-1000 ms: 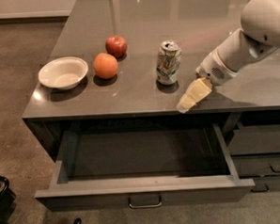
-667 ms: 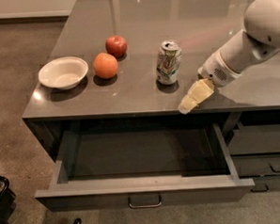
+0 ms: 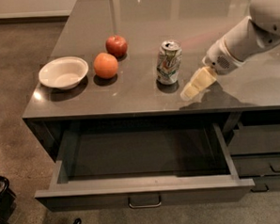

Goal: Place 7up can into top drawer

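7up can stands upright on the desk, near its front edge. An orange, a red apple and a white bowl lie to its left. Pincer hangs low, just right of the can, apart from it; spread or pressed together, cannot tell. Top drawer stands pulled open below the desk edge.
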{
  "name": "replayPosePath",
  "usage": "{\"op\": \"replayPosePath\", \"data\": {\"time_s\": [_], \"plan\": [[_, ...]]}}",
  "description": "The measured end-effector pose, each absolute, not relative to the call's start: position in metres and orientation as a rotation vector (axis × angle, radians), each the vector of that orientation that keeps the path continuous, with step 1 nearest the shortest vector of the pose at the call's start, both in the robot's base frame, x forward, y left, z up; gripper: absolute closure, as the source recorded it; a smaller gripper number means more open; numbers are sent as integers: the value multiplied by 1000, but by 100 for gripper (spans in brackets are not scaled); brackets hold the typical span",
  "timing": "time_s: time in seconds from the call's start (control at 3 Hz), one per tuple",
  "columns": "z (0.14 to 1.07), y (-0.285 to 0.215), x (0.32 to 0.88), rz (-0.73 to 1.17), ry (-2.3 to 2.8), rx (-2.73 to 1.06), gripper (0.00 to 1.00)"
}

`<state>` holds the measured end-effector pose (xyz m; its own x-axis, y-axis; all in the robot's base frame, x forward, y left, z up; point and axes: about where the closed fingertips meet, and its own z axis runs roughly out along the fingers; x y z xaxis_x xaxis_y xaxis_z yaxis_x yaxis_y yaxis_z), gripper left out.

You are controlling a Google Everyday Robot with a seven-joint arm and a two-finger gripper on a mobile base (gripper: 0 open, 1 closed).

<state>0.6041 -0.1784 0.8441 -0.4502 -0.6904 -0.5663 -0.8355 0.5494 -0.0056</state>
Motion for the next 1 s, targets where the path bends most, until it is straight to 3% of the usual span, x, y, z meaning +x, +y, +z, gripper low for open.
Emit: {"op": "replayPosePath", "data": {"time_s": [0.67,1.0], "plan": [[859,-181,660,261,2200,-1181,0],[850,-180,670,327,2195,-1122,0]]}}
